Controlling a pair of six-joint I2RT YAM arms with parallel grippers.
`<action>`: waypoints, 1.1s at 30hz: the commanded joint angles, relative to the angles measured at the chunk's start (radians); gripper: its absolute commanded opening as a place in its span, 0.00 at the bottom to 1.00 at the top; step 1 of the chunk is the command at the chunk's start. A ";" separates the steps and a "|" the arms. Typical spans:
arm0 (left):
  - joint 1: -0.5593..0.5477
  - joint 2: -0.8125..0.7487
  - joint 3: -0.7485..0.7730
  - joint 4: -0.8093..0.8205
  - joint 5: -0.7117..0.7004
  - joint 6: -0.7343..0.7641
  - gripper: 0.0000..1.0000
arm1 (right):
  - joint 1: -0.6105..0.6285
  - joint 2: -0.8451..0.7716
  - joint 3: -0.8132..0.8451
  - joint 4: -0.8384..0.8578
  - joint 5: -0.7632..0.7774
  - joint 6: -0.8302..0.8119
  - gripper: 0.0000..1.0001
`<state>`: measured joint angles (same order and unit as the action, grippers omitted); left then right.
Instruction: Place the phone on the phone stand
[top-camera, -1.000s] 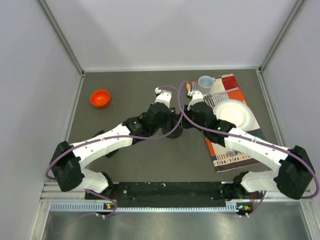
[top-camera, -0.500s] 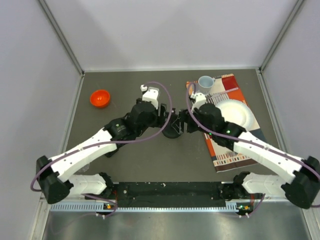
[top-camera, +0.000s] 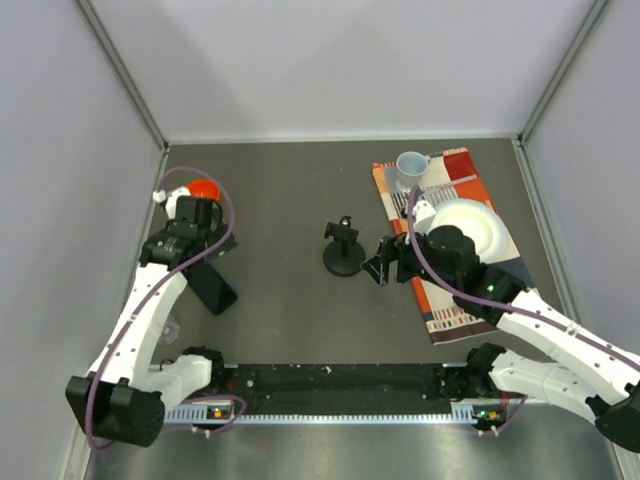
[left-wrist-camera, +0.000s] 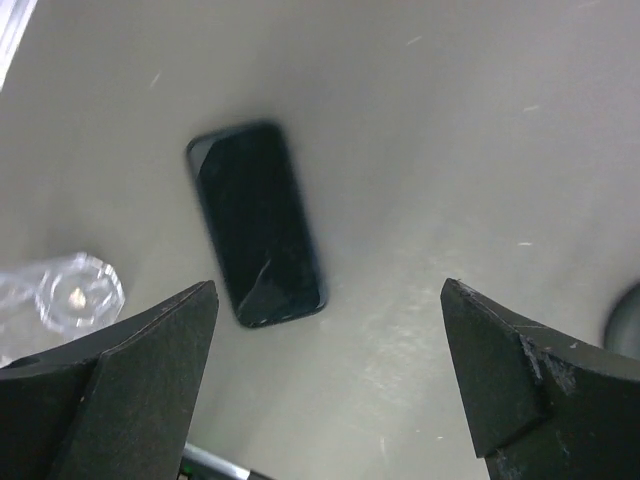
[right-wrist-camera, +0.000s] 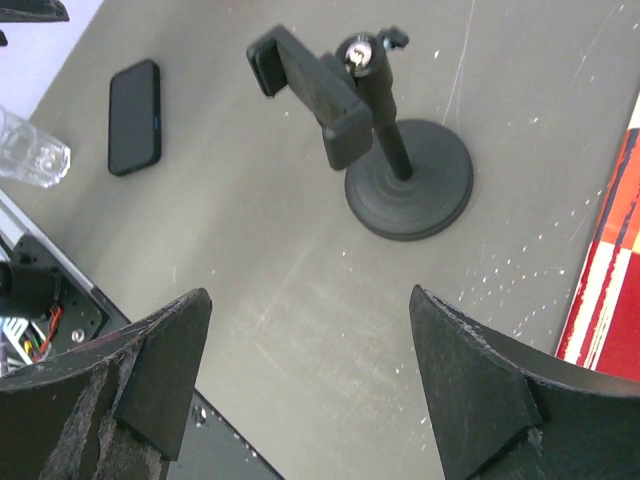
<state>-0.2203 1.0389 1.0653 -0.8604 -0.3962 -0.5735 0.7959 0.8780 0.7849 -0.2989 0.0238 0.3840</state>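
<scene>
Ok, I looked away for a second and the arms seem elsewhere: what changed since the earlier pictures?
Both arms left the stand, which they had crowded over. The left pincer swung out leftward and now hangs open above the phone. The right pincer drew back toward its base, open, facing the stand. Neither holds anything. Phone, stand, bowl, cup and plate stayed put.

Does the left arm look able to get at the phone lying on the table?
Probably yes: the phone lies flat and uncovered on the table, just ahead of the left arm's open jaws. Only a clear plastic thing sits beside it, not touching.
</scene>
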 joint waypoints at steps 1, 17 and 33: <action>0.175 -0.010 -0.128 -0.057 0.126 -0.091 0.98 | -0.001 -0.026 -0.027 0.033 -0.056 -0.016 0.80; 0.291 0.277 -0.289 0.076 0.143 -0.176 0.99 | -0.001 -0.085 -0.056 0.038 -0.061 -0.079 0.80; 0.292 0.351 -0.353 0.227 0.169 -0.201 0.99 | -0.001 -0.082 -0.070 0.023 -0.042 -0.083 0.80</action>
<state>0.0662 1.3739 0.7273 -0.6823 -0.2192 -0.7586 0.7959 0.8085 0.7067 -0.3019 -0.0273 0.3134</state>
